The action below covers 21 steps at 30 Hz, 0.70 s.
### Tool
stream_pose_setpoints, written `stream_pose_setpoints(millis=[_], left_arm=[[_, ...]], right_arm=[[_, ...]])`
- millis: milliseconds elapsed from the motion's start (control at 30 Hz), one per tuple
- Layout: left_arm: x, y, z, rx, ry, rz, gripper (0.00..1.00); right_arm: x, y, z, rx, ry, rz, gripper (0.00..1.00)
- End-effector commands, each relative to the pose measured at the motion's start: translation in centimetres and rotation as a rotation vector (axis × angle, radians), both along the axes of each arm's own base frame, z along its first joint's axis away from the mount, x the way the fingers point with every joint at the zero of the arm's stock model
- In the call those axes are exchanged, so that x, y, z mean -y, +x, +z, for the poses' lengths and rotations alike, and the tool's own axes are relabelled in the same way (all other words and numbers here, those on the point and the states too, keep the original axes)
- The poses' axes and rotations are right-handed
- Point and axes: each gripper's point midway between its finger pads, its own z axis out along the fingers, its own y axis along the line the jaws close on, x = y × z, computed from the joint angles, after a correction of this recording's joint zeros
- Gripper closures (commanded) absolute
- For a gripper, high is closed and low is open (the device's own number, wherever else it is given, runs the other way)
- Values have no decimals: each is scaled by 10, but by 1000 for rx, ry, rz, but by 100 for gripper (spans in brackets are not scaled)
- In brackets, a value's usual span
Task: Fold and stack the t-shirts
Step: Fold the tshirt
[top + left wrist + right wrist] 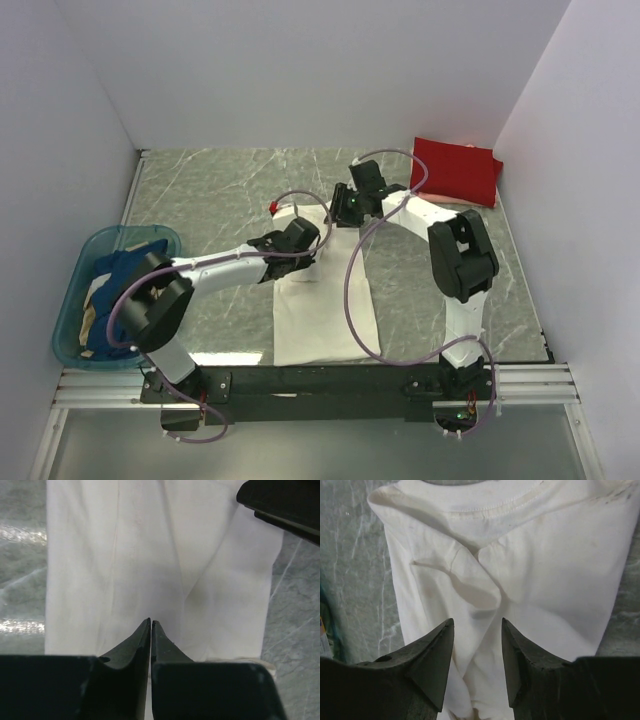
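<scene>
While the teal plastic basket [66, 305] sits at nine o'clock on the grey-green marbled tabletop [200, 190], it holds two crumpled garments: a dark blue cloth t-shirt [125, 268] heaped toward twelve o'clock and a tan cloth t-shirt [92, 318] below it toward six. At the centre lies the cream-white cloth t-shirt [320, 320], folded into a long strip running toward six o'clock. A red cloth t-shirt [455, 170], folded into a flat pad, rests at one o'clock, well apart. Both arms meet over the strip's twelve o'clock end and hide it from above, and a purple cable [352, 300] loops across it. The left gripper [151, 626] has its jaws pressed tip to tip over the cream cloth. The right gripper [477, 630] stands parted over the wrinkled cloth near the collar. Count: one basket, four shirts, two arms.
</scene>
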Motion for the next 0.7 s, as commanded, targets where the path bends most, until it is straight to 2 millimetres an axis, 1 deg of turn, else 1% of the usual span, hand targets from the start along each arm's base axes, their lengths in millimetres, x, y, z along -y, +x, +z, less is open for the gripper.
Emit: stream_pose_setpoints(millis=[0,100,267,400,500,533,633,667], left_arm=[[24,11,8,4,-66,-62,91],[26,10,-8,-37,-67,-67,94],[25,5,-23,-72,-69,-68,96],[22,1,-32,-92,-62,-65,99],[19,-2,-37,-107,-57,-63,99],[18,-4,-40,-113,-53,-63,99],[12,-9,-46,-130,-38,-57,99],[11,-10,-48,-136,-36,-59,99]], right_arm=[[-15,8,3,32,52,26,50],[-19,8,-5,10,62,32,50],[-22,6,-16,-9,69,34,52],[-24,10,-19,-18,71,36,62],[-23,15,-18,-12,64,27,79],[-23,17,-16,-6,63,23,89],[-13,26,-10,17,44,-12,99],[-10,28,-8,25,35,-16,100]])
